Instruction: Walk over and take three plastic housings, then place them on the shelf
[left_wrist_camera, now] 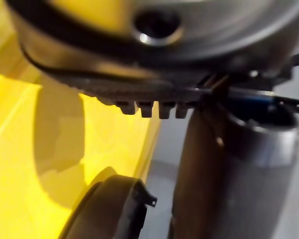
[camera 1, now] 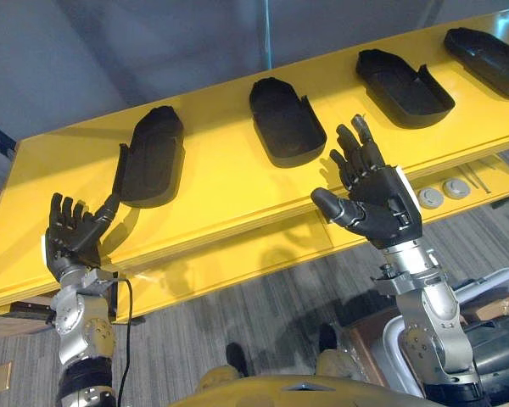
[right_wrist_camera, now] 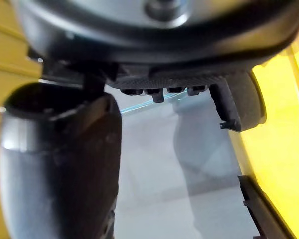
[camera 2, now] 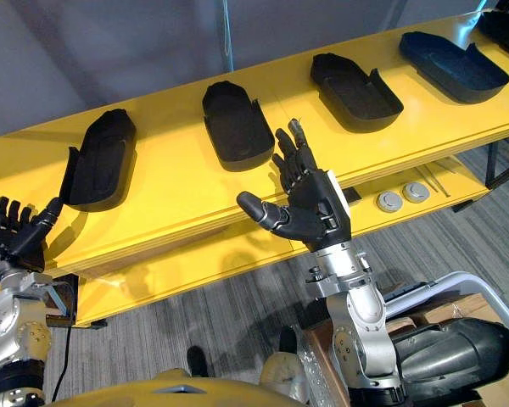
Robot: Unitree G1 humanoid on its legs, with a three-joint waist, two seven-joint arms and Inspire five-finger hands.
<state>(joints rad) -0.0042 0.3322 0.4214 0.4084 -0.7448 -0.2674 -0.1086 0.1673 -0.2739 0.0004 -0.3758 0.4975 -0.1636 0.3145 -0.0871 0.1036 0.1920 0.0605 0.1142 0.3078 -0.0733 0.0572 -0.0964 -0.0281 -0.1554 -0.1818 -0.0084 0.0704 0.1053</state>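
Note:
Several black plastic housings lie in a row on the yellow shelf top [camera 1: 220, 178]: one at the left [camera 1: 151, 157], one in the middle [camera 1: 284, 120], one further right [camera 1: 403, 86], and one at the far right [camera 1: 488, 58]. My left hand [camera 1: 69, 233] hovers at the shelf's front left edge, fingers straight, thumb near the left housing's lower tip. My right hand [camera 1: 375, 197] is raised, open and empty, in front of the shelf between the middle and right housings. In the left wrist view a housing edge [left_wrist_camera: 112, 209] shows past the thumb.
Below the top, a lower yellow ledge [camera 1: 263, 254] carries two grey round discs [camera 1: 442, 192] at the right. Grey carpet floor [camera 1: 237, 314] lies in front. A dark bulky object with a grey frame [camera 2: 458, 343] sits at the lower right beside my right arm.

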